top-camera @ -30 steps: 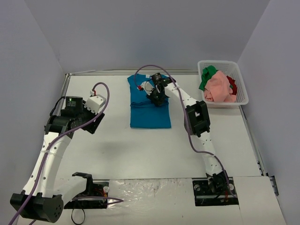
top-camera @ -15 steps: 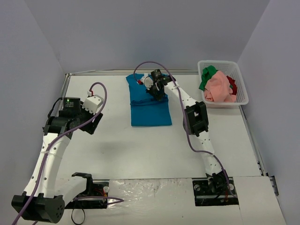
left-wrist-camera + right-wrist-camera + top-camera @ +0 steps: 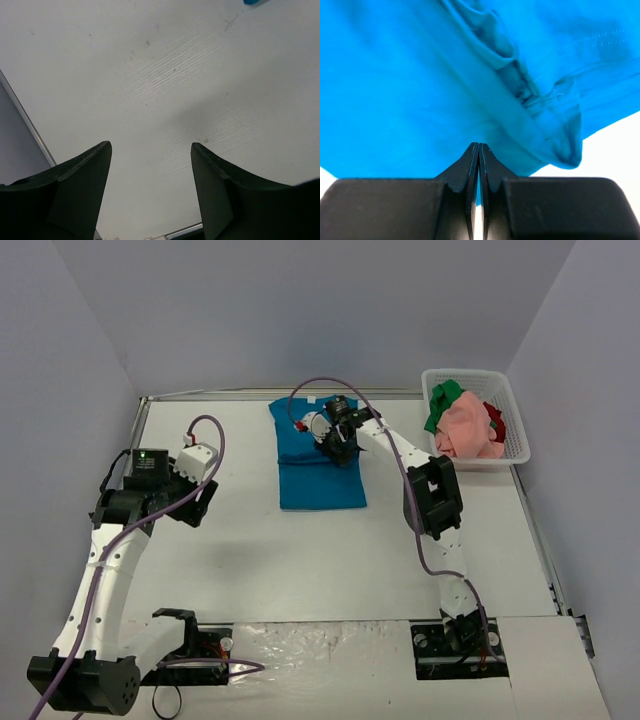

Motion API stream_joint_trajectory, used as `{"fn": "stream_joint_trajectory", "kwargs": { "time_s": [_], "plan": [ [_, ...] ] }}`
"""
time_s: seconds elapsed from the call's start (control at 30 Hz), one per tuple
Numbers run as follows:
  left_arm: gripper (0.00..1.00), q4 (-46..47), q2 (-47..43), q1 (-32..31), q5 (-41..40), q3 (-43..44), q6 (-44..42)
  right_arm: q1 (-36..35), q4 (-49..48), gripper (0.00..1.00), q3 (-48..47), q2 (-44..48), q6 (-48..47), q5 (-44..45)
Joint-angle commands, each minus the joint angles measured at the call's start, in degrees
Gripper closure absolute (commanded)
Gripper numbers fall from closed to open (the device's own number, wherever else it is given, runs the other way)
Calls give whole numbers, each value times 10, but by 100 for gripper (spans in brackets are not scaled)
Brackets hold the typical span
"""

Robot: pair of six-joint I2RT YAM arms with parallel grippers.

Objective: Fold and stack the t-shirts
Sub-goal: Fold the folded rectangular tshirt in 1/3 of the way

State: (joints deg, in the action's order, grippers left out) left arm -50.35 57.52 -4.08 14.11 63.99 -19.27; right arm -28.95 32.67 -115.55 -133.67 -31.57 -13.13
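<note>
Right tool: jaws pressed together, tips right at the teal-blue t-shirt. I cannot tell whether a thin layer is caught between them.
Teal-blue t-shirt: lies on the counter directly under and ahead of the right tool, with a bunched ridge just beyond the tips.
Left tool: jaws apart and empty, with bare counter beneath. The shirt is well off to its right.
Risk, dragging: if cloth is snagged, moving the right tool away may pull the fold open or skew the shirt.
Risk, ridge: pressing or sweeping over the bunched cloth could set a crease and leave an uneven base for stacking.
Risk, no hold-down: the left tool is far off, so nothing pins the shirt against sliding.
Waiting shirts: pink t-shirt, green t-shirt and red t-shirt sit in the basket, well to the right tool's right.
</note>
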Motion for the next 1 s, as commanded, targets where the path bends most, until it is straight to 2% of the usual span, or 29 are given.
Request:
{"fn": "stream_joint_trajectory", "kwargs": {
  "time_s": [0.0, 0.23, 0.97],
  "plan": [
    [37, 3, -9, 8, 13, 8, 8, -15, -13, 100, 23, 62, -5, -16],
    [36, 4, -13, 14, 21, 3, 9, -23, -14, 100, 38, 49, -9, -12],
    [33, 10, -24, 28, 36, -16, 7, -30, -16, 100, -85, -75, 2, 43]
  ]
}}
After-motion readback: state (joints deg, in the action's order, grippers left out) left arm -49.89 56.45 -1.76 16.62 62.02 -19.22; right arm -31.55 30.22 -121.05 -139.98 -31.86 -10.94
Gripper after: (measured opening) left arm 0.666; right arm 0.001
